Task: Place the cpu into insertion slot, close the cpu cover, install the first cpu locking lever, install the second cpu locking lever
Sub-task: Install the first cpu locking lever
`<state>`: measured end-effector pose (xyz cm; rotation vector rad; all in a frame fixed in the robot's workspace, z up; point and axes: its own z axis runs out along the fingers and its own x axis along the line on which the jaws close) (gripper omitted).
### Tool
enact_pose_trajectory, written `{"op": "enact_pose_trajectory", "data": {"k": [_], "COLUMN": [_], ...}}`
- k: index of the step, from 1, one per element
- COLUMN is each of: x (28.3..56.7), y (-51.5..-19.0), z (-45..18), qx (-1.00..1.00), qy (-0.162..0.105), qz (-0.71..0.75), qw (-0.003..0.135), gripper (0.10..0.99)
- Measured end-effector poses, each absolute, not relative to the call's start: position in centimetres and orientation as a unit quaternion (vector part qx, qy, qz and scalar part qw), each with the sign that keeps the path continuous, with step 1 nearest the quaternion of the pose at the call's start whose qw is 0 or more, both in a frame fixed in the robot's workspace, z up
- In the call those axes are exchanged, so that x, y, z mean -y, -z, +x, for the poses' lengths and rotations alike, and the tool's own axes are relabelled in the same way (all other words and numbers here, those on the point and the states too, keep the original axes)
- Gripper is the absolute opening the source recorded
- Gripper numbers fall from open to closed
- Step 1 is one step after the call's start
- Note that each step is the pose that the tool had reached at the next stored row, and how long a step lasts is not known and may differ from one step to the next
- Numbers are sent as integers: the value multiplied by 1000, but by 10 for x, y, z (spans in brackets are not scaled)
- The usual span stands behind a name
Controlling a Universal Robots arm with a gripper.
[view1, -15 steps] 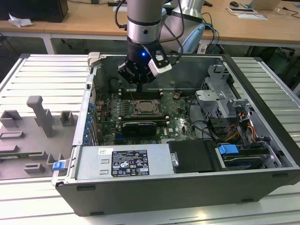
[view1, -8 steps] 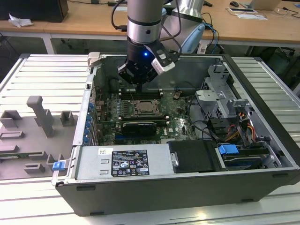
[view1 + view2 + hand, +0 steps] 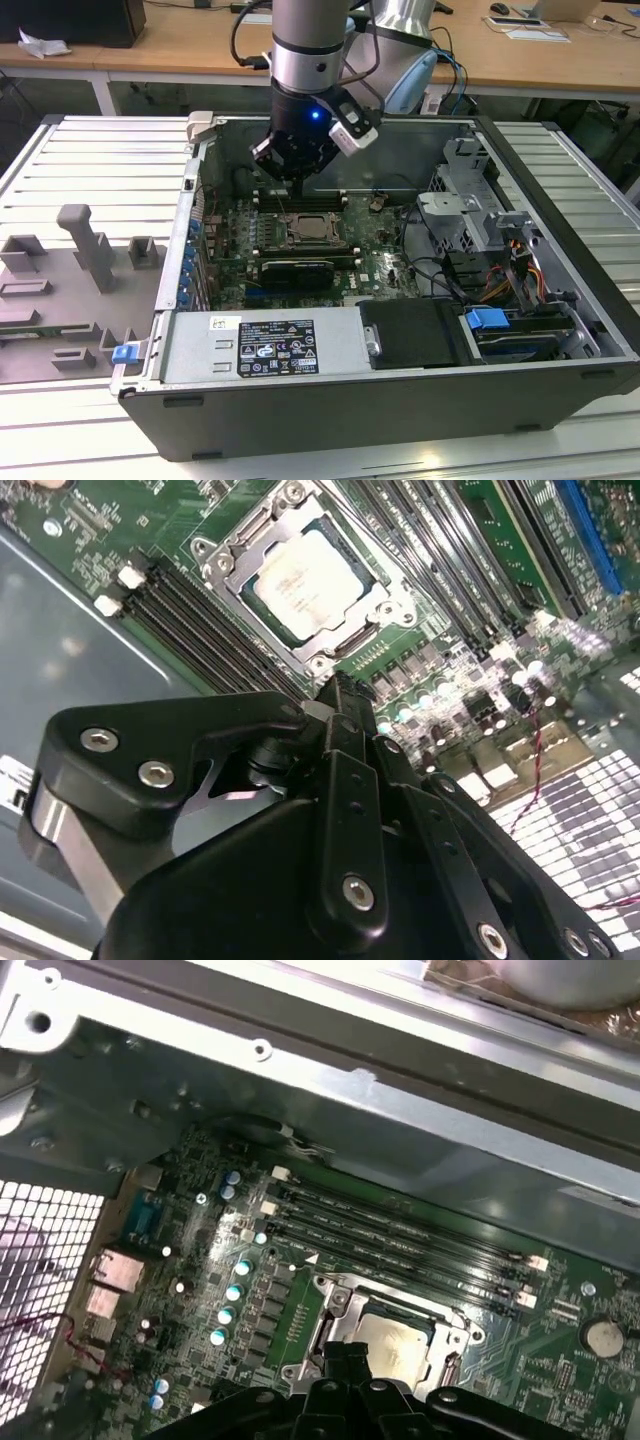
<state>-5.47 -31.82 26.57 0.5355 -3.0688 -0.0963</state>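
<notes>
I see the open computer case point(image 3: 300, 430) from above in the exterior view. My claw point(image 3: 298, 180) hangs in the upper middle of that frame, just above the green board point(image 3: 375, 262). In the second wrist view the claw's fingers point(image 3: 338, 702) sit pressed together with nothing between them, and their tips are just short of the socket point(image 3: 318, 663).

The chip point(image 3: 305, 580) lies flat in the socket with its pale metal top up. The thin metal cover frame point(image 3: 238, 577) is down around it, so the chip shows through the window. I cannot tell from here how the locking levers stand. There is faint print on the chip's top, but I cannot make it out.

Long dark memory slots point(image 3: 185, 615) run just beside the socket. In the first wrist view a round coin battery point(image 3: 603, 1335) sits on the board, well apart from the chip.

In the lower middle of the exterior view, a grey metal box point(image 3: 200, 350) carries a black-and-white label point(image 3: 262, 347) covered in small marks, too fine to read. A blue plastic tab point(image 3: 483, 320) sits toward the lower right.
</notes>
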Motion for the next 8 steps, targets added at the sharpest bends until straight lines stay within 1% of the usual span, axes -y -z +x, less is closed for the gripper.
{"op": "enact_pose_trajectory", "data": {"k": [3,8], "x": [318,318], "y": [-266,-265], "z": [-55,-61], "qx": [979,980], "qy": [31,30], "qz": [201,197], "qw": [13,13], "gripper": [106,106]}}
